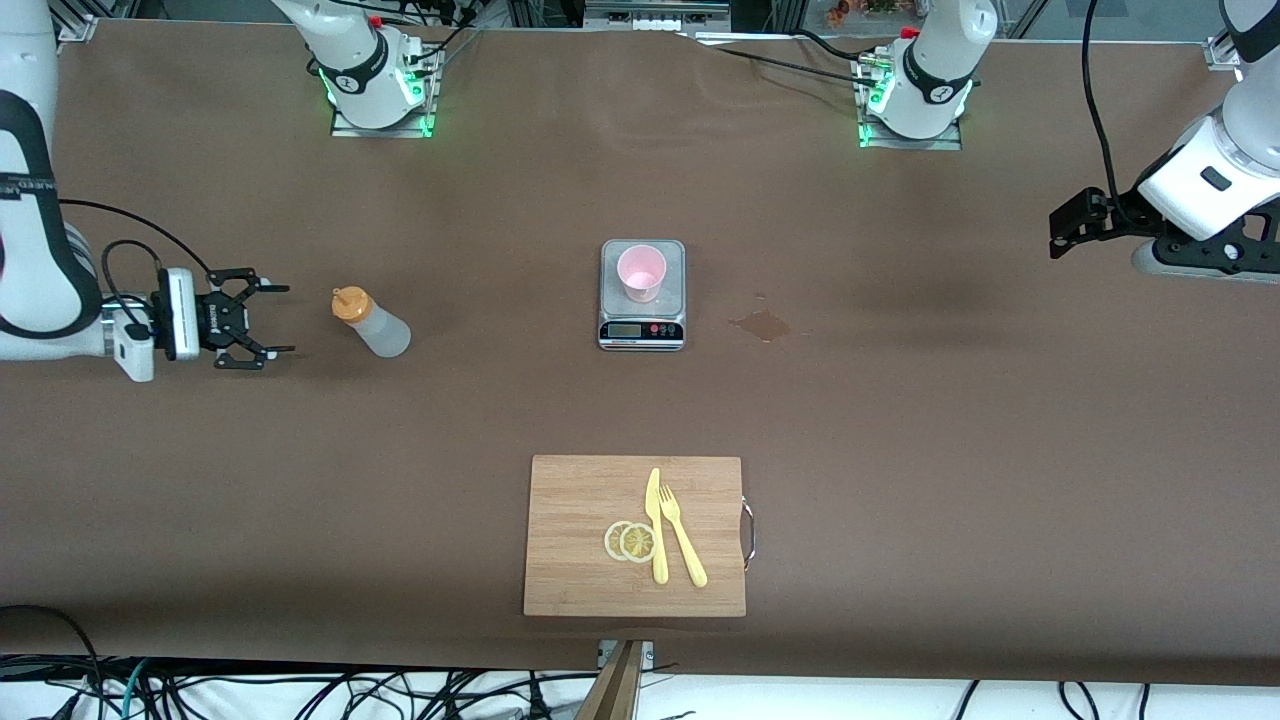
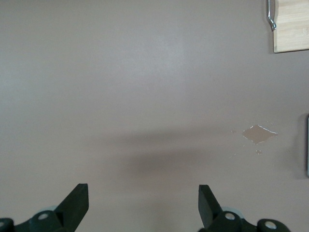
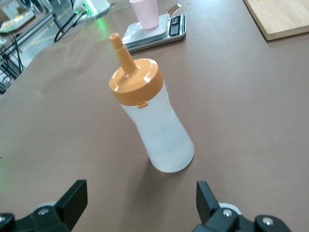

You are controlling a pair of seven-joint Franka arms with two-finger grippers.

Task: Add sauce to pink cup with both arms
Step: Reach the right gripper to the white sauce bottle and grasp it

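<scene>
Brown table (image 1: 400,450), right gripper (image 1: 268,319) slanted, spread, facing squeeze bottle (image 1: 371,321), left gripper (image 1: 1060,232) spread, waiting.

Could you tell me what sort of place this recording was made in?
Most likely a robotics lab set up as a mock kitchen bench: two arms bolted to a brown-covered table, loose cables along its edge, and kitchen props such as a scale bearing a pink cup, a squeeze bottle and a cutting board.
</scene>
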